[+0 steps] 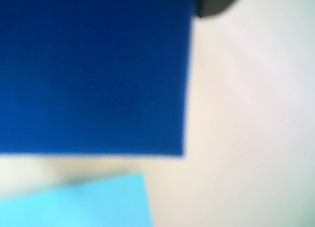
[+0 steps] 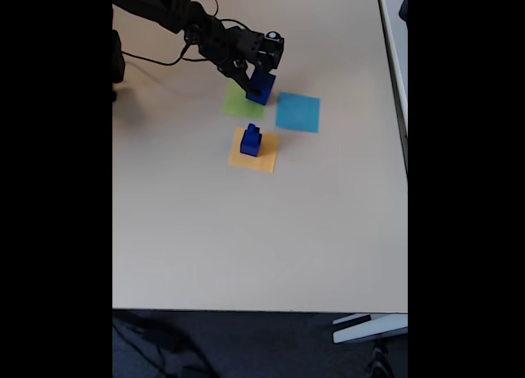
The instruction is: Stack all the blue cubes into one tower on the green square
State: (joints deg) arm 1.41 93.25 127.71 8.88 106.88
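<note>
Blue cube (image 2: 262, 87) hangs upright, pinched in the gripper (image 2: 256, 81), at the green square (image 2: 240, 102), smaller blue cubes (image 2: 250, 140) stacked on the orange square (image 2: 264, 157).

Big cube (image 2: 261, 87) over one sheet (image 2: 239, 105); cube stack (image 2: 250, 140) on another (image 2: 253, 151).

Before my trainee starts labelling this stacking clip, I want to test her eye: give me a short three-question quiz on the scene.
1. True or false: the stack of smaller blue cubes stands on the cyan-blue square.
2. Which sheet lies under the gripper and its large blue cube: A orange-yellow, B green, C cyan-blue?
3. Fill in: in the wrist view, the paper below the large blue cube is ___.

Key: 1 false, it stands on the orange-yellow square; 2 B, the green square; 3 cyan-blue.
</note>
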